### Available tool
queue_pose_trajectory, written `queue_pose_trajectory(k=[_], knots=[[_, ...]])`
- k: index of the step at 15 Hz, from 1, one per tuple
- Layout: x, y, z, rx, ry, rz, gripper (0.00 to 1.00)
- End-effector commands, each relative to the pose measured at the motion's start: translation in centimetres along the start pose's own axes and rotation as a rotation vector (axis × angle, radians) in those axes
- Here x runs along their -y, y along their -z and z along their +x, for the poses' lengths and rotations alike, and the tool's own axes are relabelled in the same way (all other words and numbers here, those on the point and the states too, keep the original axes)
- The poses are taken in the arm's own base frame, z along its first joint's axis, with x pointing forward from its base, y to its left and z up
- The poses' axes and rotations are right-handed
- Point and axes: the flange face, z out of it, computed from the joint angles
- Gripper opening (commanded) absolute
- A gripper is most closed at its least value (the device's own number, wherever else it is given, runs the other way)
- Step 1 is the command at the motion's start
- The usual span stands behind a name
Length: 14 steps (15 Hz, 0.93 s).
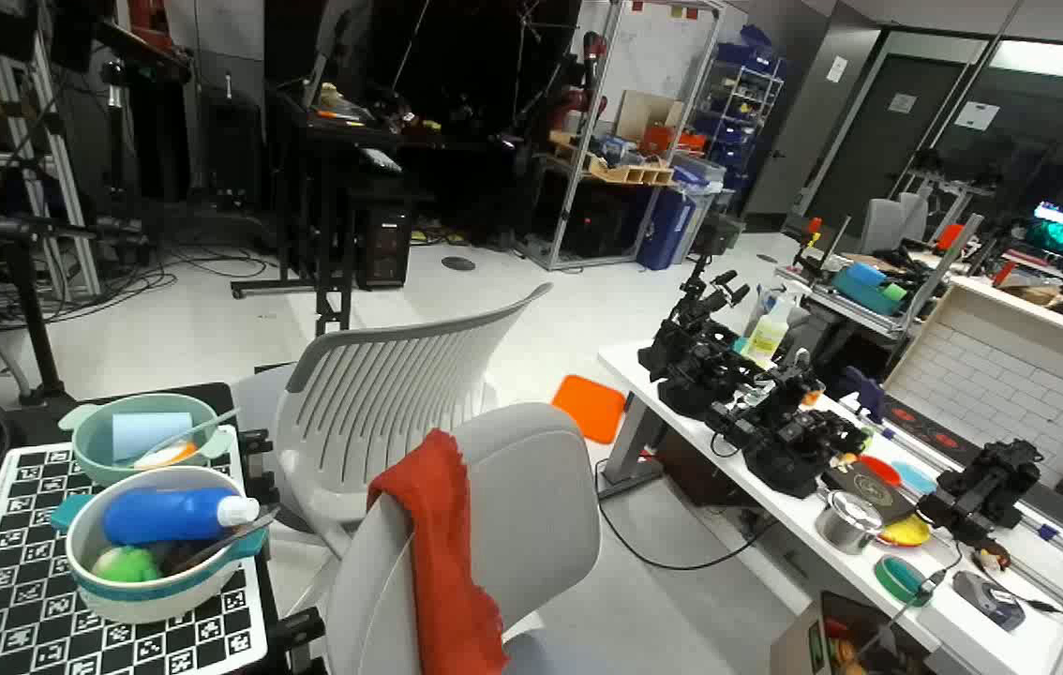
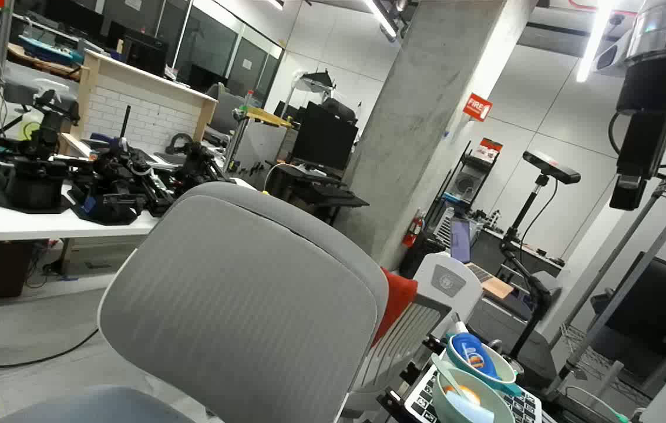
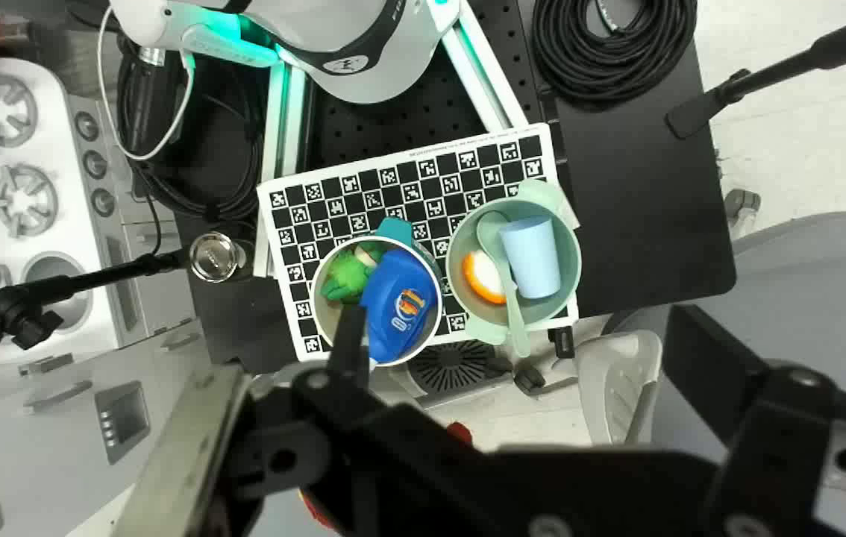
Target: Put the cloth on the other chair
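Over the back of the near chair point(image 1: 531, 492), in an exterior view, hangs the cloth point(image 1: 449, 562); the far chair point(image 1: 393, 408) stands just beyond. To their left, on a board point(image 1: 14, 562) on the surface point(image 3: 647, 224), the white bowl point(image 1: 157, 602) sits nearer than the green bowl point(image 1: 89, 455). The jaws are released, spread wide in the wrist view.
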Motion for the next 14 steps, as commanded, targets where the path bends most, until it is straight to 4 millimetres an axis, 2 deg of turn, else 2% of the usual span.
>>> queue_pose_trajectory(k=[1, 10, 14], knots=[[0.0, 0.1, 0.0, -0.001, 0.000, 0.000, 1.00], [0.0, -0.1, 0.1, -0.006, 0.001, -0.007, 1.00], [-1.7, -0.1, 2.6, -0.139, 0.061, -0.109, 1.00]])
